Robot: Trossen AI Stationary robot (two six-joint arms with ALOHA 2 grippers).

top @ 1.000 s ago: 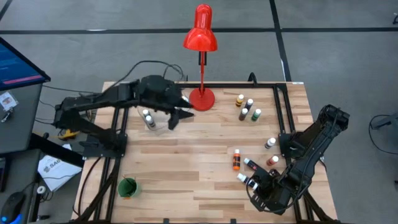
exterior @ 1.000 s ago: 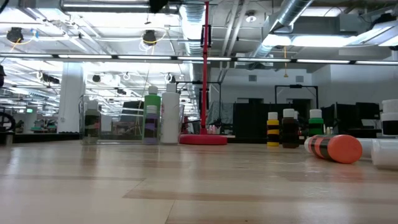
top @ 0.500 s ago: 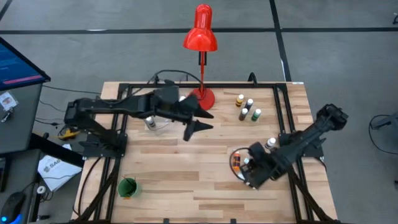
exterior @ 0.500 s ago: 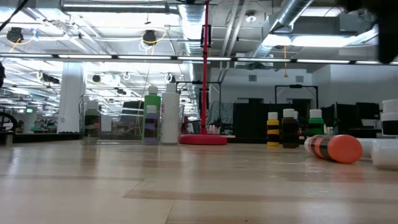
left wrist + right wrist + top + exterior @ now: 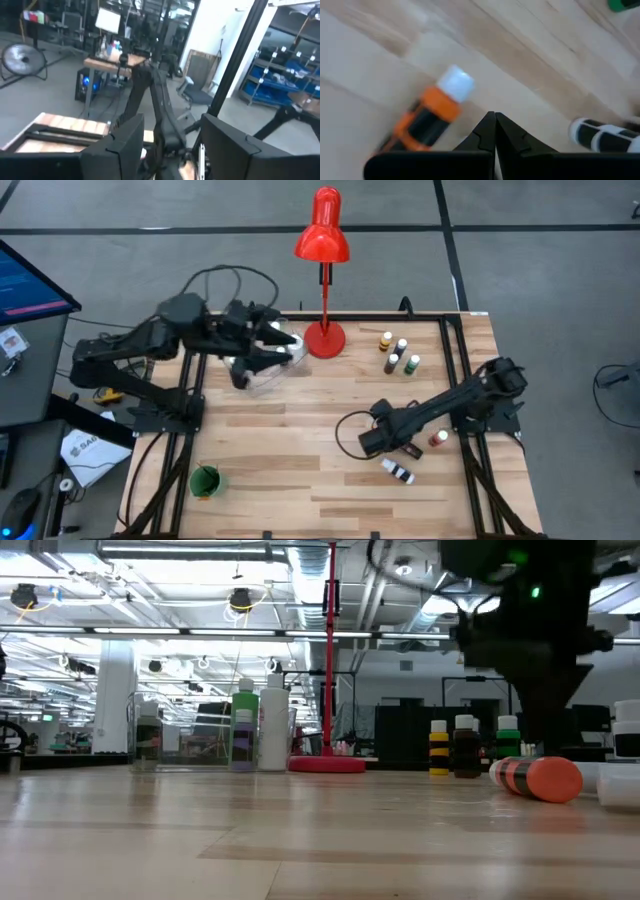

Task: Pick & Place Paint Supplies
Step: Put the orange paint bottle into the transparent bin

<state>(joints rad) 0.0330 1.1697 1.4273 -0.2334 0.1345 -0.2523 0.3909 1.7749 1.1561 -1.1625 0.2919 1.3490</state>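
Right gripper [image 5: 495, 120], fingers pressed together and empty, hangs just beside the lying orange paint bottle [image 5: 432, 112] at lower right of centre in the high view. Left gripper [image 5: 262, 348], fingers spread, hovers over the clear container [image 5: 270, 372] at upper left. Step in hand: approach to pick; next, the fingers must part to straddle the bottle.

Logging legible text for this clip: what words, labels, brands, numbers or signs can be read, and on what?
None can be read.
Paper sheet on the floor by the table: dark print, too small.
Blue screen: a pink band, no legible letters.
Orange bottle and other paint bottles: dark label bands only, nothing legible.
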